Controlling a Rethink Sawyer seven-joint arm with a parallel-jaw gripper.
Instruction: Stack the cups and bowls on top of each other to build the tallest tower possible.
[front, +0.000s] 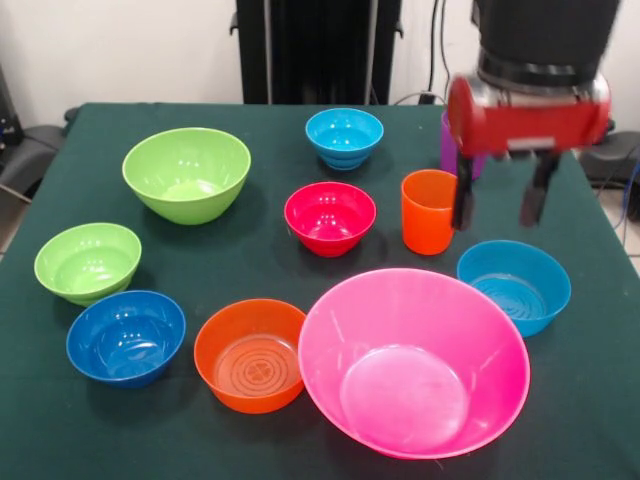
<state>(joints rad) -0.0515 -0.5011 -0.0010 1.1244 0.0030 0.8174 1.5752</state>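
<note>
My gripper (497, 203) hangs open and empty above the table at the right, between the orange cup (428, 211) and a cyan bowl (514, 285). The purple cup (447, 143) is mostly hidden behind the red gripper body. The huge pink bowl (414, 361) stands at the front. An orange bowl (250, 355) and a dark blue bowl (126, 337) stand to its left. A small lime green bowl (88, 262) and a large lime green bowl (186, 173) are at the left. A magenta-red bowl (330, 217) is in the middle, a cyan bowl (344, 137) behind it. Nothing is stacked.
A dark green cloth covers the table (260, 260). The robot's black pedestal (318, 50) stands at the far side. Cables and a dark object show beyond the table's right edge.
</note>
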